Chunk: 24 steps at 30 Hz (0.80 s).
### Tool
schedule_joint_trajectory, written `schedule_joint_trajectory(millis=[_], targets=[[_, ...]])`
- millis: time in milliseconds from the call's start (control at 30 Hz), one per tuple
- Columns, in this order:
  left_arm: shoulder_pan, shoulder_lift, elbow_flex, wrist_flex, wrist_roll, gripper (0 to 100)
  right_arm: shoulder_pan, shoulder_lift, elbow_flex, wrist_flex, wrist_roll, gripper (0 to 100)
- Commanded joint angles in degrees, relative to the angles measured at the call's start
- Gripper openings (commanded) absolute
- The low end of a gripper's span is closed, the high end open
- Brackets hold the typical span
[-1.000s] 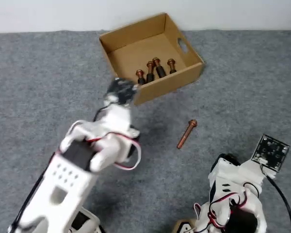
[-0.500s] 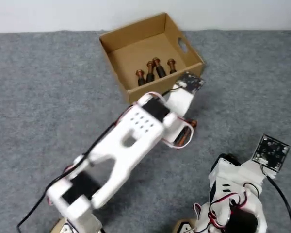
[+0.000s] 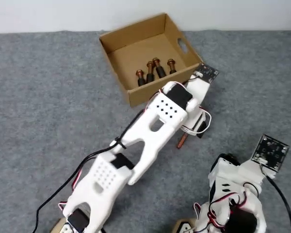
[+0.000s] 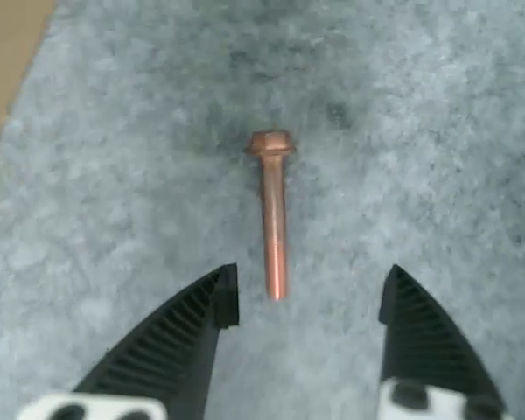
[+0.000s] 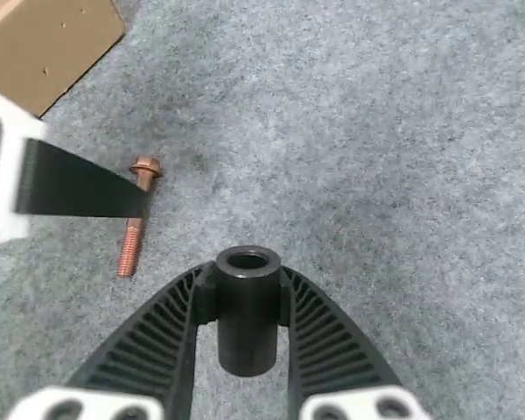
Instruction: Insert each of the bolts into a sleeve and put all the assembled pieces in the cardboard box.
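A copper bolt (image 4: pixel 274 219) lies flat on the grey carpet, and my left gripper (image 4: pixel 308 293) hangs open just above it, one finger on each side of the shaft's tip. From above, the left arm (image 3: pixel 169 109) covers most of the bolt (image 3: pixel 183 141), with the shaft end showing. My right gripper (image 5: pixel 243 289) is shut on a black sleeve (image 5: pixel 247 324), held upright with its bore facing up, a short way from the bolt (image 5: pixel 136 219). The cardboard box (image 3: pixel 136 30) at the back holds several assembled pieces (image 3: pixel 155 70).
The right arm (image 3: pixel 233 194) sits low at the front right. The left arm stretches diagonally from the front left to beside the box's right corner. Open carpet lies left of the box and at the far right.
The left arm has swung from the box's front left wall rightward over the loose bolt, now covering most of it. The right arm has stayed still.
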Motion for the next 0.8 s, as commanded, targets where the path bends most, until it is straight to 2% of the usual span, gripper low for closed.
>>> schedule_joint_trajectory(millis=[0,200,467,767], targets=[[0.4,4.0,-9.7,1.6,0.6,26,0.7,0.1,-0.3,-1.3,-0.7,0.8],[0.4,13.4,-19.9,1.3,0.6,26,0.7,0.1,-0.1,-1.3,-0.7,0.8],[0.4,22.4,-26.1,1.4,0.6,26,0.7,0.1,0.1,-1.4,-0.7,0.8],[-1.8,26.5,-30.5,1.2,0.2,6,0.7,0.0,0.2,-1.5,-0.7,0.8]])
